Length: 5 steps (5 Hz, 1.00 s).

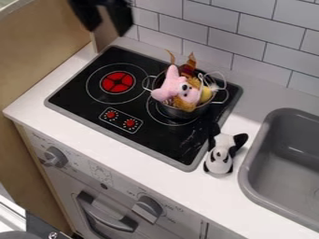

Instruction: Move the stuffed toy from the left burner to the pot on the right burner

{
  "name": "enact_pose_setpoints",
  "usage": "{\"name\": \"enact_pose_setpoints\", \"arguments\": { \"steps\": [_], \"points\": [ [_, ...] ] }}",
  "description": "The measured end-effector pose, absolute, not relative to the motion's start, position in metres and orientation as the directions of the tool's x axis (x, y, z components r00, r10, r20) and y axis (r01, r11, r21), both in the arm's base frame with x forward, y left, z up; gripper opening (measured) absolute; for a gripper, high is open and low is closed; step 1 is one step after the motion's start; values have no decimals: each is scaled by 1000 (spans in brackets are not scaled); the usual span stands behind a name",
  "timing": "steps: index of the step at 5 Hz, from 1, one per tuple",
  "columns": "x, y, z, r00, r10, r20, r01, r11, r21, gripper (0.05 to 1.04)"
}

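Two fingers of my black gripper [106, 27] hang at the upper left of the camera view, spread apart with a gap between them, above the back left corner of the cooktop [86, 108]. From where I sit, the stuffed toys are bundled in the metal pot [177, 112] on the right burner [163, 118]. I take the pink stuffed toy [166, 89] to be the one my task names; it leans over the pot's left side, its upper end poking above the rim. Packed in with it I see an orange-brown plush [186, 101] and a yellow piece [205, 94] toward the right, with thin orange and red points sticking up at the back. The pot's wire handles stand out on either side. The left burner [118, 82] shows its red centre ringed by a pale circle, and two red dials [111, 114] sit in a framed panel nearer me. Between the cooktop and the grey sink [291, 142], a black-and-white toy [220, 153] is upright on the white counter [176, 181]. Below, I can make out the oven front with two grey knobs [148, 208] and a handle [107, 217]; pale tiles [218, 43] cover the wall behind.
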State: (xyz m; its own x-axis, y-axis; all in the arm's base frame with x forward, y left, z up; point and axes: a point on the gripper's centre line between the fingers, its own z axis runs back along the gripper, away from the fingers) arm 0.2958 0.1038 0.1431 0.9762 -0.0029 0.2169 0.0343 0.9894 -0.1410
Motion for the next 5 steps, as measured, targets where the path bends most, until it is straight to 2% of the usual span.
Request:
{"name": "enact_pose_setpoints", "arguments": {
  "steps": [2, 5],
  "points": [
    [270, 148, 148, 991, -82, 101, 90, 993, -72, 999],
    [251, 199, 136, 986, -138, 94, 138, 990, 7, 999]
  ]
}}
